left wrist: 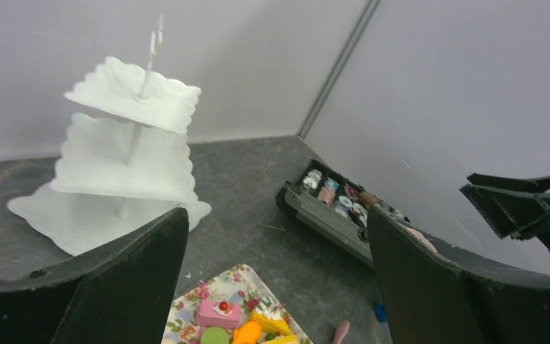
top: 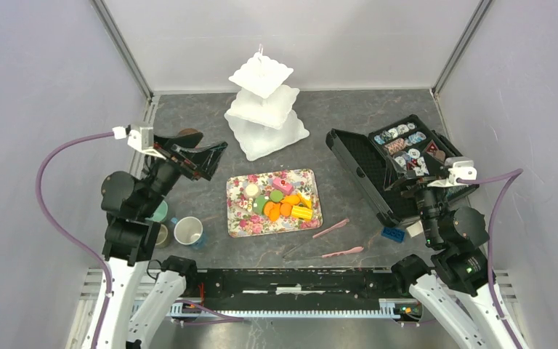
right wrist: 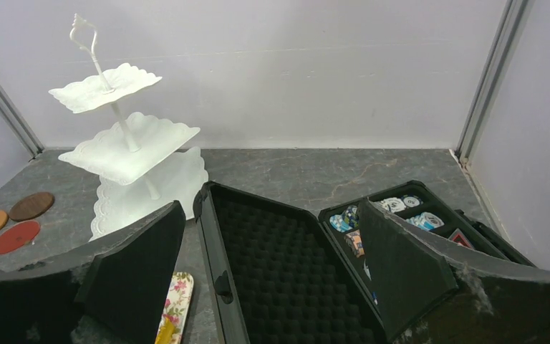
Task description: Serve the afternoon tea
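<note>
The dark tabletop [top: 349,109] is carrying a white three-tier stand [top: 265,109] at the back, an open black case [top: 367,171] on the right and a flowered tray [top: 241,218] in the middle. The left claw [left wrist: 278,215] is hovering released and empty left of the tray, and the right claw [right wrist: 271,206] is hanging released and empty over the case. The cups [top: 188,231] are standing near the left arm's base, the round saucers [right wrist: 16,218] are lying at the far left beside the stand, and the little cakes [top: 285,203] are sitting on the tray.
</note>
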{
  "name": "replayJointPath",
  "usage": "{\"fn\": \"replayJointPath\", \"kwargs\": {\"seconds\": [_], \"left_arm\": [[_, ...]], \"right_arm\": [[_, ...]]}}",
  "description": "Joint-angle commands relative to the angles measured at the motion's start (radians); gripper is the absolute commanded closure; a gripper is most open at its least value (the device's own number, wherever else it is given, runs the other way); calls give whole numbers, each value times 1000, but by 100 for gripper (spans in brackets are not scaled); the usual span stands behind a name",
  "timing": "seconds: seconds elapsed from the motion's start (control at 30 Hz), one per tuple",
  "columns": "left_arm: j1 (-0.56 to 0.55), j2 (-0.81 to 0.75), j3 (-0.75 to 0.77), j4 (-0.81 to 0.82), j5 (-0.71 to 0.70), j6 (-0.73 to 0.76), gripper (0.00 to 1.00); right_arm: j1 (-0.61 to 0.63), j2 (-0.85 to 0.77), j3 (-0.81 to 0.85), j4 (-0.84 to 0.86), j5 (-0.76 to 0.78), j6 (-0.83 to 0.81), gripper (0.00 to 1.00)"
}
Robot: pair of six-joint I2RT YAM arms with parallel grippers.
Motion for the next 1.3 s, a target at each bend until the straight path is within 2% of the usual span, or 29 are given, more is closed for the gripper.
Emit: {"fn": "replayJointPath", "kwargs": {"seconds": [0.0,0.13,0.4,0.6,0.67,0.8,0.9,0.97,1.27], "left_arm": [[4,83,2,48,167,-97,0],[-51,204,10,61,306,-99,0],[-396,457,54,-114,269,66,0],[-712,586,45,-195,6,164,0],[-792,606,6,-165,-116,158,0],[-914,637,-73,-80,-196,203,0],[-989,650,-144,-2,-222,281,0],[-1001,678,-173,28,-219,296,0],[-1086,875,-144,63,-318,319,0]], "right_arm": [[4,-8,-7,34,21,5,2],[5,-6,-16,51,-37,-13,2],[5,-24,-54,74,-37,-12,2],[5,11,-18,14,0,10,2],[4,3,-20,8,-13,8,2],[5,-56,-67,52,-15,12,2],[6,-69,-78,60,-14,14,2],[4,-68,-77,63,-27,13,2],[5,-44,-81,62,-56,9,2]]}}
